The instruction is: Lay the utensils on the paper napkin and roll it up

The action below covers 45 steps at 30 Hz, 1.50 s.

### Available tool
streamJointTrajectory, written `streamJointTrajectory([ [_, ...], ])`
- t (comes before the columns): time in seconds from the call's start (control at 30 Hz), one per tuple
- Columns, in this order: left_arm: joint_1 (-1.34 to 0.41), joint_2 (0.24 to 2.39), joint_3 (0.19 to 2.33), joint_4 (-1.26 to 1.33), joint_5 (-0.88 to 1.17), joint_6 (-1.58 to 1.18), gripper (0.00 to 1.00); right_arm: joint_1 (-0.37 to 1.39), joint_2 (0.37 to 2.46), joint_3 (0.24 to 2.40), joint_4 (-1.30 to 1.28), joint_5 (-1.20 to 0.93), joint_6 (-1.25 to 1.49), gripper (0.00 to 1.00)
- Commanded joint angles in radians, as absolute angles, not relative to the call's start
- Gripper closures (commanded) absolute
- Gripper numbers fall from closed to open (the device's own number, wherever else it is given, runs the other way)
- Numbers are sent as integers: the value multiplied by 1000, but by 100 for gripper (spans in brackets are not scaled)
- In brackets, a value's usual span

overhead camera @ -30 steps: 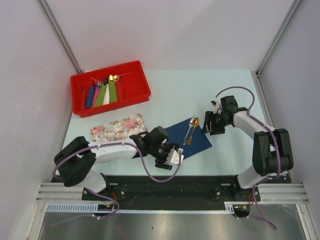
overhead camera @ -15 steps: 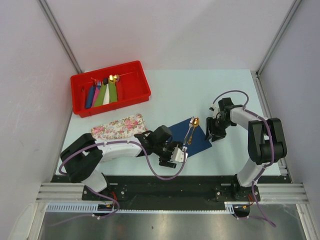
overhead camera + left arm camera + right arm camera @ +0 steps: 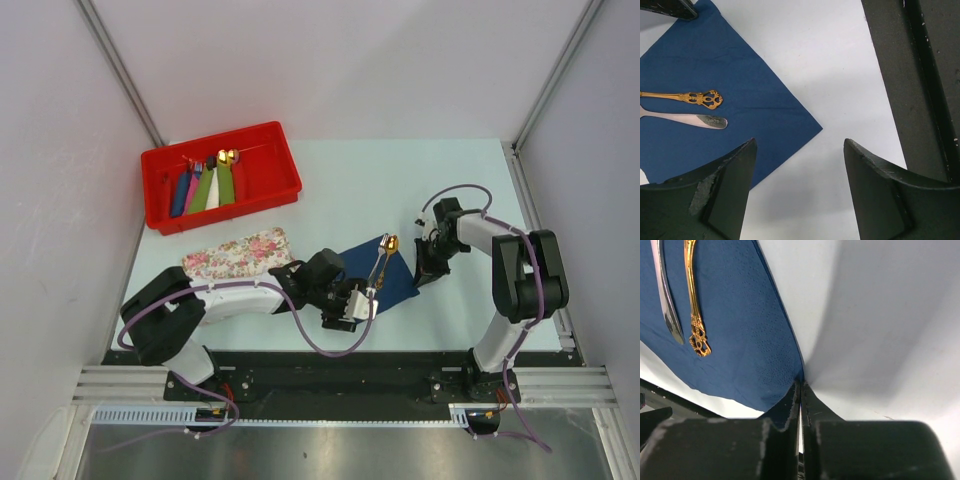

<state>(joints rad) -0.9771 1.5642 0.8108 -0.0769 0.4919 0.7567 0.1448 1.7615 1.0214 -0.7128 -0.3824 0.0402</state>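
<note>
The dark navy-blue square paper napkin (image 3: 398,280) lies on the pale table (image 3: 400,190). The slim gold spoon (image 3: 685,95) and the thin silver metal fork (image 3: 700,120) lie side by side on it. The right gripper (image 3: 800,388) is pinched tight on the napkin's edge. The left gripper (image 3: 799,146) hangs spread wide over a corner of the napkin, holding nothing.

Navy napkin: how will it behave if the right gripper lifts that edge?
Probably floppy: the napkin curves up into the shut right gripper rather than rising flat. Thin, so it may crease. The spoon and fork lie loose on it and could slide.
</note>
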Motion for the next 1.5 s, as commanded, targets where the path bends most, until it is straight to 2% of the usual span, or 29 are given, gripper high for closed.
streamJointTrajectory([
  [0.0,-971,1571,822,-46,514,741,25,149,1793,1049,-727,-342,12,100],
  [0.17,-973,1582,831,-84,558,787,27,138,1810,1081,-718,-313,9,100],
  [0.3,-976,1597,834,-84,569,818,39,135,1824,1112,-707,-299,12,100],
  [0.4,-977,1618,851,-77,566,815,42,127,1836,1132,-700,-279,14,100],
  [0.9,-1000,1687,896,-5,517,811,49,120,1848,1160,-738,-314,3,100],
  [0.97,-1006,1686,894,23,517,816,49,118,1844,1164,-749,-321,8,93],
  [1.03,-1015,1687,891,29,522,822,49,118,1839,1166,-755,-325,8,91],
  [1.3,-1042,1698,877,103,517,813,53,120,1841,1160,-756,-316,20,95],
  [1.47,-1054,1697,871,146,512,816,55,117,1845,1157,-753,-310,25,95],
])
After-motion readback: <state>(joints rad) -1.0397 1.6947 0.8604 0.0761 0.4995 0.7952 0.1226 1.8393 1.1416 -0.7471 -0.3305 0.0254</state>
